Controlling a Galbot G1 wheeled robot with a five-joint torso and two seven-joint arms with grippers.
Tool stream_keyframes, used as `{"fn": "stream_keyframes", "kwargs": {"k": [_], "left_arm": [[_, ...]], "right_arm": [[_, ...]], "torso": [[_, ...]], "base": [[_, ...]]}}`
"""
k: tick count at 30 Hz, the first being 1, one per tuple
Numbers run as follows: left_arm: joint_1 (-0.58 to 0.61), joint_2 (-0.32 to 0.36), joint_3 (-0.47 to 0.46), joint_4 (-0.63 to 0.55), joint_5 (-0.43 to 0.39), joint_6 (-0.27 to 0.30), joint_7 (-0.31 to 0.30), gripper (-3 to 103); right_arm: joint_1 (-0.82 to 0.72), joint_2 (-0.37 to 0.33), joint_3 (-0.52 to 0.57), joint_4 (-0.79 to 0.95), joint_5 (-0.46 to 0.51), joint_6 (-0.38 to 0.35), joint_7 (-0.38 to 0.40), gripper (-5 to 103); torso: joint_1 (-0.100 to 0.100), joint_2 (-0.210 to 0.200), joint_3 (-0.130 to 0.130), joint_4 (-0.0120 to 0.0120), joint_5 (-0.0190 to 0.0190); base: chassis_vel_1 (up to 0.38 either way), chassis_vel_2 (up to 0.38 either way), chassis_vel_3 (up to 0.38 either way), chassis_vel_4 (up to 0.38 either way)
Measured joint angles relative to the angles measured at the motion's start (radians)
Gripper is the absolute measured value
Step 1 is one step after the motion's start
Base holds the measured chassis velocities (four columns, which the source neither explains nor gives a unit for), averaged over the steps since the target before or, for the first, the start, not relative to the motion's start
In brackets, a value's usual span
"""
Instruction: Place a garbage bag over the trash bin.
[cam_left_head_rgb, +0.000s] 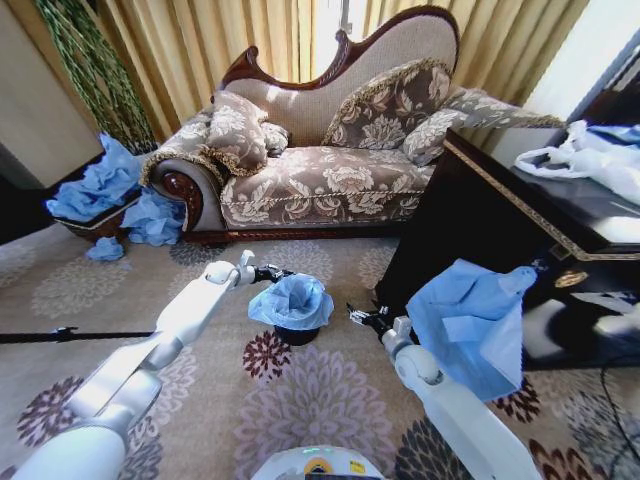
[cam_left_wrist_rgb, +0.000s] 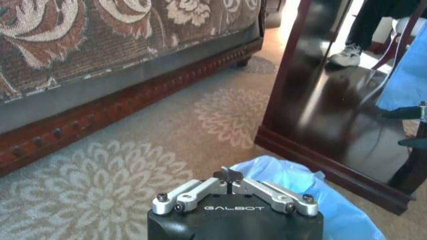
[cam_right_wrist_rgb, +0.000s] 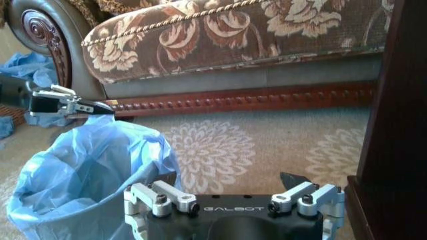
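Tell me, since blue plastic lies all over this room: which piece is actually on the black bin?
The garbage bag draped over the trash bin on the carpet between both hands. The bigger blue sheet hangs off the dark table; other blue heaps lie beside the sofa.

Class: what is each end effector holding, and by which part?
The left end effector seems to pinch the garbage bag by its rim; the right end effector is open, empty.
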Motion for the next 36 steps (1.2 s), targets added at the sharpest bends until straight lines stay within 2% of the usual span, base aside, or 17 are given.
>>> {"fn": "stream_keyframes", "kwargs": {"k": [12,22,26,31,34,36], "left_arm": [[-0.044,-0.031,-0.008,0.031,-0.011,-0.002,-0.022,0],[-0.076,-0.058,-0.055,0.126,-0.015,-0.017,-0.060,0],[-0.040,-0.058,-0.081,0.148,-0.034,-0.009,-0.090,0],[0.016,-0.063,-0.117,0.176,-0.055,0.005,-0.130,0],[0.044,-0.067,-0.133,0.188,-0.069,0.008,-0.156,0],[0.073,-0.073,-0.162,0.199,-0.073,0.008,-0.178,0]], "right_arm": [[-0.018,-0.008,0.006,0.022,0.002,-0.002,0.013,100],[-0.034,-0.017,0.016,0.044,0.003,-0.005,0.019,100],[-0.036,-0.020,0.003,0.048,0.003,-0.005,0.018,100],[-0.029,-0.025,-0.022,0.055,0.007,-0.005,0.018,100],[-0.033,-0.032,-0.027,0.062,0.009,-0.006,0.019,100],[-0.049,-0.046,-0.023,0.075,0.009,-0.006,0.019,100]], "torso": [[0.000,0.000,0.000,0.0000,0.0000],[0.000,0.000,0.000,0.0002,-0.0001],[0.000,0.000,0.000,-0.0002,-0.0003],[0.000,0.000,0.000,0.0008,-0.0001],[0.000,0.000,0.000,-0.0003,-0.0005],[0.000,0.000,0.000,0.0004,0.0000]], "base": [[0.000,0.000,0.000,0.000],[0.000,0.000,0.000,0.000],[0.000,0.000,0.000,0.000],[0.000,0.000,0.000,0.000],[0.000,0.000,0.000,0.000],[0.000,0.000,0.000,0.000]]}}
